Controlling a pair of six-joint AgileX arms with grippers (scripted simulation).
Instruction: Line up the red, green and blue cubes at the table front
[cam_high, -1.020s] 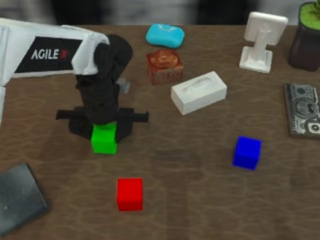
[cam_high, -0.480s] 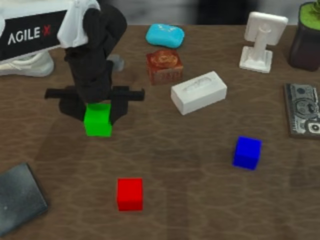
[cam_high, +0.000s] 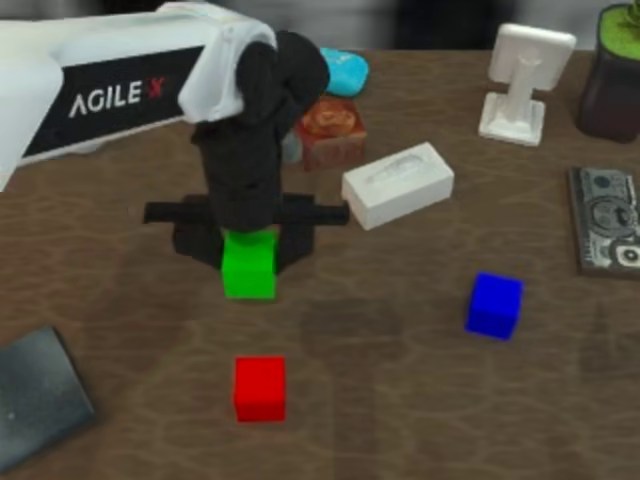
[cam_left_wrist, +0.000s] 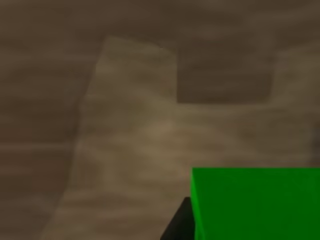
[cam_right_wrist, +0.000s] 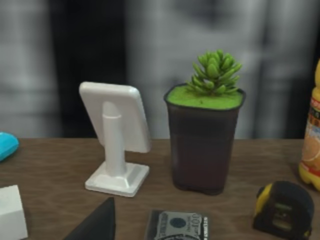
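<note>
Veined dark brown table (cam_high: 420, 420) lay beneath the left gripper (cam_high: 247, 262), which pointed straight down, its fingers clamped on the glossy green cube (cam_high: 248, 265). Below it sat the red cube (cam_high: 260, 388); the blue cube (cam_high: 494, 305) lay off to its right. Only the right wrist view showed a potted succulent (cam_right_wrist: 205, 145) side-on.

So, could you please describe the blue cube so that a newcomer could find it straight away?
Start at the white rectangular block near the middle of the table. Towards the front and to the right of it sits the blue cube, alone on bare tabletop. It is the only deep blue, sharp-edged cube; the light blue pad at the back is rounded.
</note>
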